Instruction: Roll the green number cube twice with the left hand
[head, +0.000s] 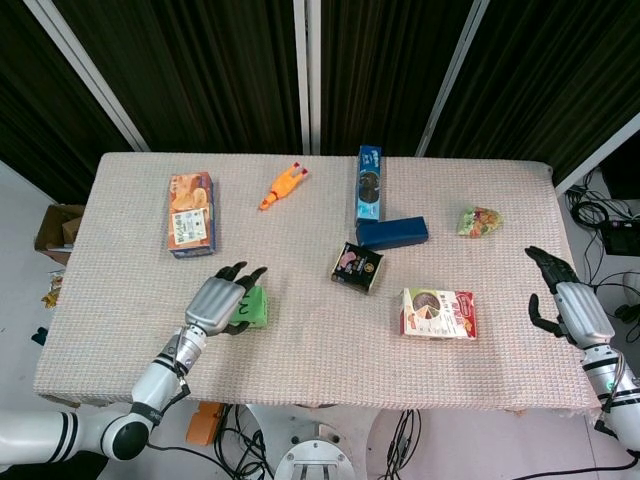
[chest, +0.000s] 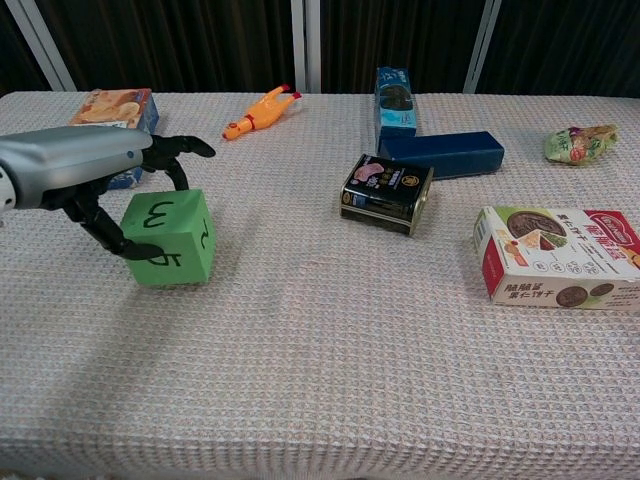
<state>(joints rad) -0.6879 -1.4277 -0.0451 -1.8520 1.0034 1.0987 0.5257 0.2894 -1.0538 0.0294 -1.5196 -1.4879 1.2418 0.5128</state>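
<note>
The green number cube sits at the front left of the table, tipped a little, with a 3 on top and a 5 on its near face. My left hand lies over it. Its thumb presses the near-left face, one finger curls onto the top rear edge, and the other fingers reach out past the cube. My right hand hovers at the table's right edge with its fingers apart and nothing in it. The chest view does not show that hand.
Behind the cube lie an orange-blue box and a rubber chicken. A blue cookie box, a dark blue box and a black packet fill the middle. To the right are a red-white box and a green snack bag.
</note>
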